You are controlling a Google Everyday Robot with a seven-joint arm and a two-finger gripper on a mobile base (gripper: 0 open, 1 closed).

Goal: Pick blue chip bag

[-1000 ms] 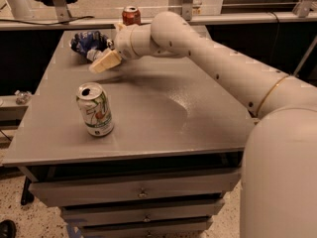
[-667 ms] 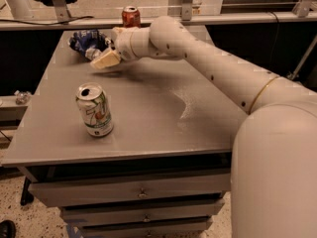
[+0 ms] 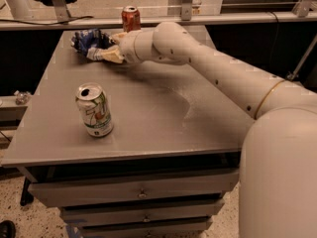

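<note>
The blue chip bag (image 3: 88,39) lies crumpled at the far left corner of the grey table (image 3: 163,118), dark blue with white patches. My gripper (image 3: 111,45) is at the bag's right edge, just above the tabletop. Its two tan fingers (image 3: 113,56) are spread apart, one on the far side and one on the near side, with the bag's right end between or just beyond the tips. The white arm reaches in from the lower right across the table.
A red can (image 3: 131,18) stands at the table's far edge, just behind the gripper. A green-and-white can (image 3: 94,110) stands upright at the front left. Drawers sit under the tabletop. A rail runs behind the table.
My gripper has moved slightly to the right, and its fingers have begun to close at the bag's right edge. The bag and cans have not moved.
</note>
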